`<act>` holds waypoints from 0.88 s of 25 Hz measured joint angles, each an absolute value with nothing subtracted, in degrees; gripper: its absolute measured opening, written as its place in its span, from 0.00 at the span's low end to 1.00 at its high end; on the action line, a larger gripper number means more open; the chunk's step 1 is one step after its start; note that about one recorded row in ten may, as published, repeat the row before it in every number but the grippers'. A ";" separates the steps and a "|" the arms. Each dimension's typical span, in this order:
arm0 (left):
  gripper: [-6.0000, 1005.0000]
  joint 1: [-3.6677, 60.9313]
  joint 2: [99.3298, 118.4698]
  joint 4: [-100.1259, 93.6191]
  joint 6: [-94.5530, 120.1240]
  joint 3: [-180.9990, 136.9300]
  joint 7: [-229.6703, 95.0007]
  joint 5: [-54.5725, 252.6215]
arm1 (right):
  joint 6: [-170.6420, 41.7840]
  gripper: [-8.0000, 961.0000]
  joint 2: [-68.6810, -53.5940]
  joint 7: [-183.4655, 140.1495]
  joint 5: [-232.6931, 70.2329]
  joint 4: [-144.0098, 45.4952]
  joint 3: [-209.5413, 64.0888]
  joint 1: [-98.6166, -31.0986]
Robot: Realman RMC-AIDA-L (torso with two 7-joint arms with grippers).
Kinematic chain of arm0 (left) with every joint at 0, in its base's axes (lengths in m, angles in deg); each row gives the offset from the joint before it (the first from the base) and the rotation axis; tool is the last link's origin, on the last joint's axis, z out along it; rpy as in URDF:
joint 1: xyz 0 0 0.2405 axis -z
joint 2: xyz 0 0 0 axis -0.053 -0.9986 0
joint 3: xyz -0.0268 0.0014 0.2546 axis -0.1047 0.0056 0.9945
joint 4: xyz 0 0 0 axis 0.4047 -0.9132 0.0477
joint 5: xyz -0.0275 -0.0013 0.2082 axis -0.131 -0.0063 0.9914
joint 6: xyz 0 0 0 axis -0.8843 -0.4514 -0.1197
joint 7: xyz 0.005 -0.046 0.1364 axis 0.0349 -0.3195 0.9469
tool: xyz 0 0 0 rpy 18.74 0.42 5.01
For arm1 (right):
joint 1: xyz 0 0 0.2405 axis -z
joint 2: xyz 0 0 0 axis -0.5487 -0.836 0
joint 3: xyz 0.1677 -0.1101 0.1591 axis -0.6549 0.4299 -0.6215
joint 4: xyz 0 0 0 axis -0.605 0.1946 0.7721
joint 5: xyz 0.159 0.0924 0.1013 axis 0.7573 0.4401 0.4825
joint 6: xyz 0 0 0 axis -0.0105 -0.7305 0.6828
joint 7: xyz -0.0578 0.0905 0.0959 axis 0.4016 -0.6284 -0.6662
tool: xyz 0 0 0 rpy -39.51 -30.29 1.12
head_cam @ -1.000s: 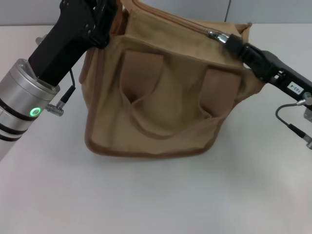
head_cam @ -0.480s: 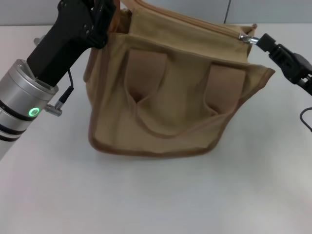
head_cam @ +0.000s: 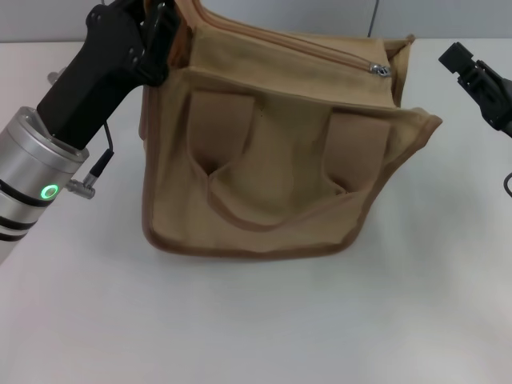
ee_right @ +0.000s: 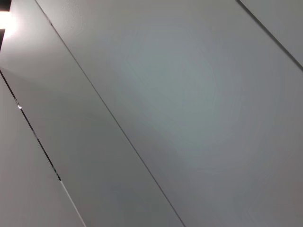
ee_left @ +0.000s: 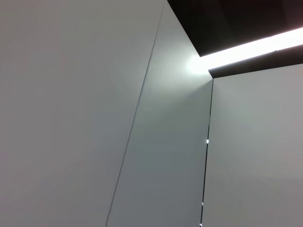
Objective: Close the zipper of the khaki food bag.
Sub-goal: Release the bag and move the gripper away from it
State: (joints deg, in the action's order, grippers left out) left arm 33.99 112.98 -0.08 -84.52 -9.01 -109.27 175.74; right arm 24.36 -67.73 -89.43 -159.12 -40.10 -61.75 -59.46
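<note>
While both wrist views show only pale wall panels and a bright ceiling light, the head view lists:

White surface [head_cam: 256, 320], carrying the items.

Large boxy khaki canvas food bag [head_cam: 272, 152] with brown piping, upright at centre, long axis running left to right.

Left end effector [head_cam: 152, 32], black, at the bag's upper left corner; whether it is clenched cannot be told.

Right end effector [head_cam: 468, 68], black, well apart to the bag's right; empty; how far it is open cannot be told.

Tan zipper [head_cam: 304, 50] along the top, silver pull tab [head_cam: 378, 70] at its right end.

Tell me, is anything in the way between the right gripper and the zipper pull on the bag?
Nothing visible. The right gripper is off the bag, with only open air between it and the zipper pull.
</note>
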 joint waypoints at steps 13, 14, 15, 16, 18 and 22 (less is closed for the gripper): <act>0.04 30.60 112.87 -2.48 -81.37 -9.45 -109.58 176.26 | 27.45 0.41 -67.92 -74.83 -157.99 -44.92 -60.95 -59.40; 0.07 30.32 112.85 -2.53 -80.87 -9.46 -109.73 176.26 | 27.63 0.45 -67.92 -73.66 -158.02 -45.24 -60.94 -59.37; 0.11 29.97 112.80 -2.63 -80.52 -9.42 -109.78 176.28 | 27.74 0.49 -67.92 -72.73 -158.06 -45.41 -60.93 -59.33; 0.14 29.61 112.76 -2.75 -80.34 -9.35 -109.78 176.30 | 27.74 0.53 -67.91 -72.52 -158.07 -45.41 -60.92 -59.32; 0.21 28.35 112.71 -3.06 -80.29 -9.38 -109.58 176.28 | 27.70 0.61 -67.83 -72.44 -158.14 -45.49 -60.88 -59.19; 0.29 23.51 112.64 -5.64 -80.37 -10.36 -110.42 175.83 | 28.17 0.78 -67.73 -71.87 -158.88 -45.22 -60.65 -57.91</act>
